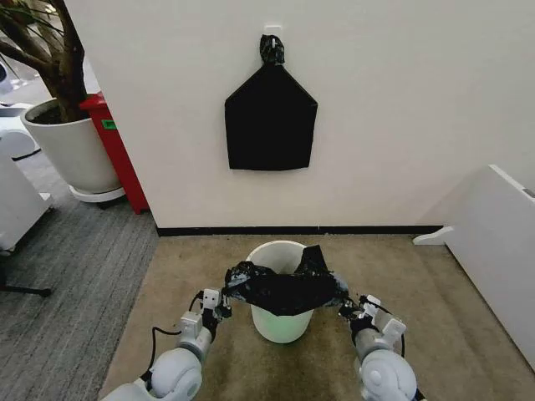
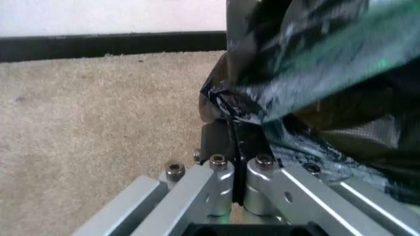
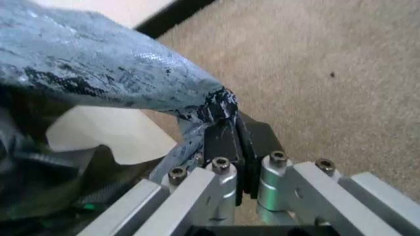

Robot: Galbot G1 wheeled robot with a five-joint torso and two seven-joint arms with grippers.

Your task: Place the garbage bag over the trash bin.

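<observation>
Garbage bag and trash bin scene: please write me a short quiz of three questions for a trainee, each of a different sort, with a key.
1. True or false: the garbage bag lies flat on the carpet.
2. Which claw grips the bag? A. the left claw alone B. the right claw alone C. both
3. Fill in: the trash bin stands in front of a ___ wall.

Key:
1. False; it is stretched across the bin's near rim.
2. C; each is shut on one end.
3. White.
</observation>
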